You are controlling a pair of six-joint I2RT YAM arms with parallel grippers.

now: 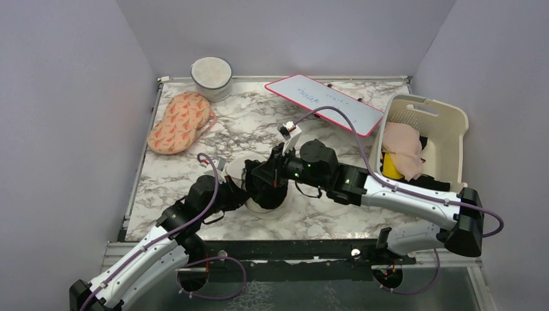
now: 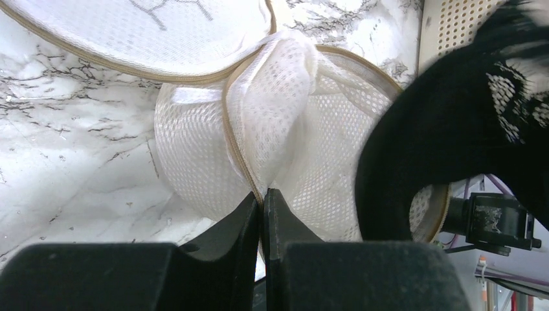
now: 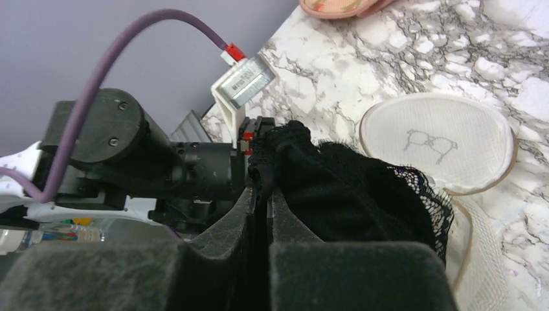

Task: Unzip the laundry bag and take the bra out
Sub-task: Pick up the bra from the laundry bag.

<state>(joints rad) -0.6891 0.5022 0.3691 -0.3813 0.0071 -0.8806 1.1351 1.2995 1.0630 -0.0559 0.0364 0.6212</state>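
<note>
The laundry bag (image 2: 207, 162) is a round cream mesh pouch, unzipped, its lid with the spectacles mark (image 3: 435, 139) folded back on the marble. In the top view it (image 1: 259, 208) is mostly hidden under both grippers. My left gripper (image 2: 262, 194) is shut on the bag's zipper rim. My right gripper (image 3: 262, 188) is shut on a black lace garment (image 3: 349, 194) bunched just above the bag's opening; it also shows in the left wrist view (image 2: 427, 142). A pale pink-beige bra (image 1: 403, 148) lies draped in the cream basket (image 1: 453, 123), far from both grippers.
An orange-patterned peach pouch (image 1: 181, 122) lies at the back left. A round white container (image 1: 211, 76) stands behind it. A red-edged white board (image 1: 324, 103) lies at the back centre. A yellow item (image 1: 390, 166) sits in the basket.
</note>
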